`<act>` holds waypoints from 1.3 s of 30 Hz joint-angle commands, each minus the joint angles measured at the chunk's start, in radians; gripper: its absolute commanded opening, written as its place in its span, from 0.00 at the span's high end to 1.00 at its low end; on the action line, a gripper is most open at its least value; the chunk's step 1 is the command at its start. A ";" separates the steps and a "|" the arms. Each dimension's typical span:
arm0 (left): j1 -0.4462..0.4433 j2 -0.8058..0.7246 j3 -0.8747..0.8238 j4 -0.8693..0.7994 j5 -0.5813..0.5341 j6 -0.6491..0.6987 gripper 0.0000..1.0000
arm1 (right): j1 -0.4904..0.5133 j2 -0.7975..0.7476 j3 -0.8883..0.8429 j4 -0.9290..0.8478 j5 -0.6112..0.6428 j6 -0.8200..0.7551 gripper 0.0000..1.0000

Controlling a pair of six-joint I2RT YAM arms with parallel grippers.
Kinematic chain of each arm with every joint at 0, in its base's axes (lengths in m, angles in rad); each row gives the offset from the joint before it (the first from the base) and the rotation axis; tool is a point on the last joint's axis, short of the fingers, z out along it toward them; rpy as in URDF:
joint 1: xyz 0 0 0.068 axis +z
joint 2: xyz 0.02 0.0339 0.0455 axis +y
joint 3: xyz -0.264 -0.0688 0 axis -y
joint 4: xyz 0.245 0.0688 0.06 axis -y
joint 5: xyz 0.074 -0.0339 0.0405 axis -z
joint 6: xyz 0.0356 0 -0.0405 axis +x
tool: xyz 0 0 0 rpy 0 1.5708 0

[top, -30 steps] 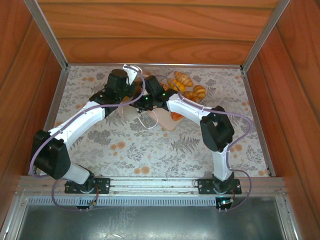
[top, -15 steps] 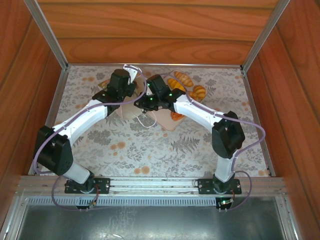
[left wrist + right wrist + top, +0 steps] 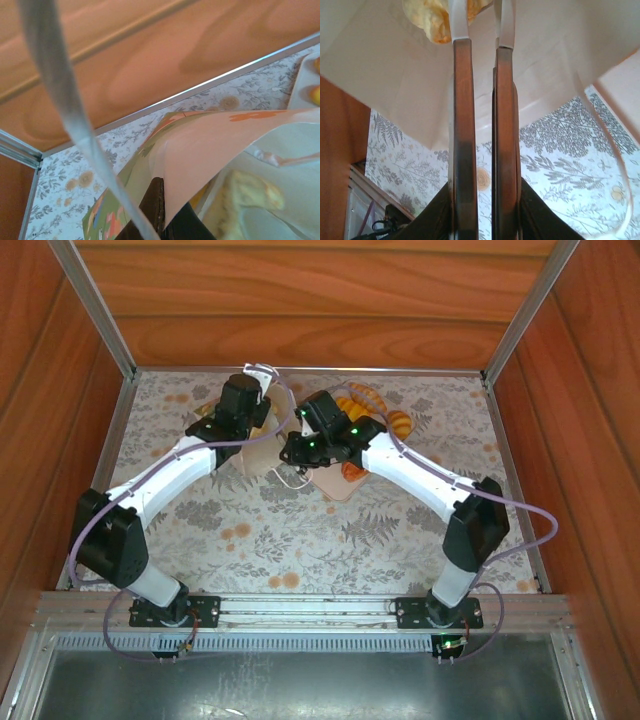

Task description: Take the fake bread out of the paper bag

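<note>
The paper bag [image 3: 262, 458] lies on its side at the middle back of the table, its mouth toward the right. My left gripper [image 3: 252, 422] is shut on the bag's upper edge [image 3: 210, 150] and holds it up; the dark fingers [image 3: 159, 205] pinch the paper. One pale golden piece of fake bread [image 3: 250, 192] lies inside. My right gripper [image 3: 292, 448] reaches into the bag's mouth [image 3: 395, 65]. Its fingers stand a narrow gap apart, and a golden piece of fake bread [image 3: 432, 17] sits at and between the tips [image 3: 480, 10]. Several more pieces [image 3: 365, 398] lie on the pink tray.
The flat pink tray [image 3: 335, 488] lies right of the bag, under my right forearm. A white cord handle [image 3: 65, 100] hangs across the left wrist view. Wooden walls and metal rails enclose the floral tablecloth [image 3: 300, 540] on three sides.
My right arm's elbow has swung out to the right and lower, while its gripper stays at the bag's mouth. The left gripper has shifted slightly back with the bag's edge.
</note>
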 commanded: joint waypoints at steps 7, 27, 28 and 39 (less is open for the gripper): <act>-0.006 0.058 0.075 -0.012 -0.087 -0.051 1.00 | 0.018 -0.166 -0.036 -0.138 0.029 -0.064 1.00; -0.005 0.007 0.022 -0.012 -0.097 -0.043 1.00 | -0.007 -0.428 -0.074 -0.423 0.267 -0.066 1.00; -0.006 -0.001 0.017 -0.011 -0.093 -0.043 1.00 | -0.017 -0.422 -0.069 -0.444 0.283 -0.066 1.00; -0.011 -0.097 -0.054 0.006 -0.027 -0.028 1.00 | -0.156 -0.206 0.030 -0.514 0.249 -0.117 0.99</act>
